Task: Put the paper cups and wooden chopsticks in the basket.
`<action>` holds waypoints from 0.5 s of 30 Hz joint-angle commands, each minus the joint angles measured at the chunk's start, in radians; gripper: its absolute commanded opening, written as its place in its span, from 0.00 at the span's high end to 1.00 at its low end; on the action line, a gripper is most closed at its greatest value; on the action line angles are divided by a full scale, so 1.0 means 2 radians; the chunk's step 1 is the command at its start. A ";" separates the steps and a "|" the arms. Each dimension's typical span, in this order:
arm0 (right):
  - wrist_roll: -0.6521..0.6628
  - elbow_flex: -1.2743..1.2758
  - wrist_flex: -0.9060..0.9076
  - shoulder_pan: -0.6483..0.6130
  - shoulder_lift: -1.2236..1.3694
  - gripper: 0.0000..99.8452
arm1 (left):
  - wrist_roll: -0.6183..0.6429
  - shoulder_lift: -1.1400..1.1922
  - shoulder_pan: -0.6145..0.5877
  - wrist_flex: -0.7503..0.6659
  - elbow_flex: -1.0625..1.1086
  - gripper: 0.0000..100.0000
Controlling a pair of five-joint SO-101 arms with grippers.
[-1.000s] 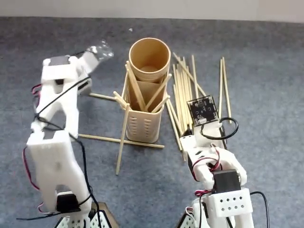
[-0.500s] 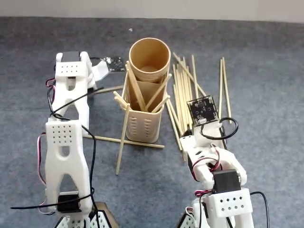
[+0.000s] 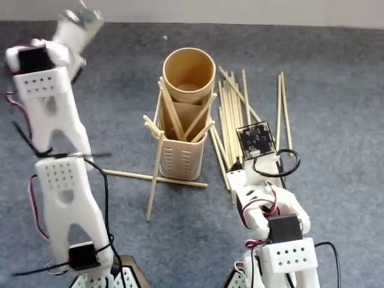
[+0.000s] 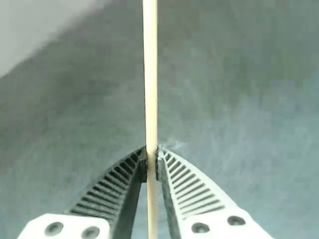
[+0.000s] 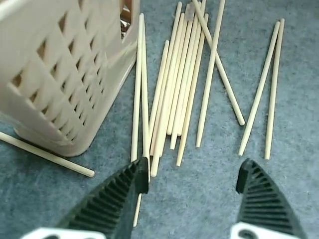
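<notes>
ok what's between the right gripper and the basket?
Right wrist view: a loose pile of chopsticks lies beside the basket, ends by the open right gripper.

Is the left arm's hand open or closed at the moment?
Closed: the left hand pinches a wooden chopstick between its ribbed tips, with no gap on either side.

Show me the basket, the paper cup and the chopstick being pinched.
basket (image 3: pixel 180 162), high view, its slotted front wall.
paper cup (image 3: pixel 189 71), high view, the inner wall below its rim.
held chopstick (image 4: pixel 149 74), left wrist view, the bare shaft beyond the grip.
</notes>
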 commanded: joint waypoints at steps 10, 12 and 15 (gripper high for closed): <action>-0.016 0.000 -0.008 0.002 -0.003 0.71 | 0.259 -0.528 0.303 -0.067 0.322 1.00; -0.016 0.000 -0.008 0.002 -0.003 0.71 | 0.260 -0.576 0.334 -0.127 0.389 1.00; -0.016 0.000 -0.008 0.002 -0.003 0.71 | 0.266 -0.638 0.369 -0.208 0.512 1.00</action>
